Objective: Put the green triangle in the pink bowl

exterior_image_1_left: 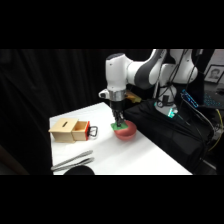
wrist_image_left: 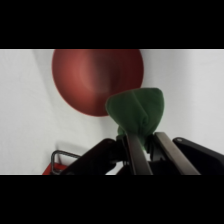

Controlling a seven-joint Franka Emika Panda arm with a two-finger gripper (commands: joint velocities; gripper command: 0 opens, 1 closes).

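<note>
The green triangle (wrist_image_left: 138, 111) is held between my gripper's fingers (wrist_image_left: 136, 150), just above the rim of the pink bowl (wrist_image_left: 90, 80). In the side view my gripper (exterior_image_1_left: 119, 123) reaches down from above onto the pink bowl (exterior_image_1_left: 126, 131), which sits on the white table (exterior_image_1_left: 145, 155) near its right edge. There the green triangle (exterior_image_1_left: 116, 127) shows as a small green patch at the bowl's left rim. The gripper is shut on the triangle.
A tan wooden box (exterior_image_1_left: 69, 131) with a red and black fitting on its side stands at the table's left. Metal tongs (exterior_image_1_left: 72, 162) lie near the front left edge. A black bag (exterior_image_1_left: 170, 130) and cables sit off the table's right side.
</note>
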